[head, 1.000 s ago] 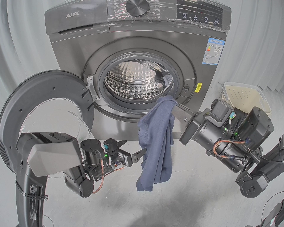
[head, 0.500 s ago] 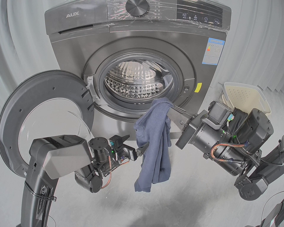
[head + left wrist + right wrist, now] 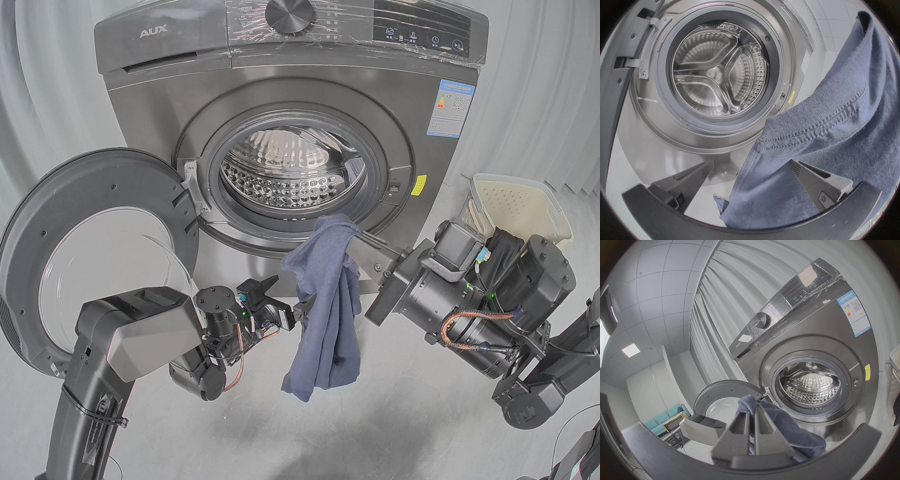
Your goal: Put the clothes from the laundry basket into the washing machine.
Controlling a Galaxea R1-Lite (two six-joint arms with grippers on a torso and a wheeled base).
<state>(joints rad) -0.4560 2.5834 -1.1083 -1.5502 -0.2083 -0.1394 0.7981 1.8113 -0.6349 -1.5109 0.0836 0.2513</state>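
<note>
As right pincer clamps garment, washer open

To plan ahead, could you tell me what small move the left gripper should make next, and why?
Probably close the left gripper on the garment: its open fingers straddle the hanging edge, while the right gripper pinches the top below the drum.

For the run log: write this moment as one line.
right pincer: shut on dark blue cloth garment | left pincer: open, at its edge | grey metal washing machine: round door open
</note>
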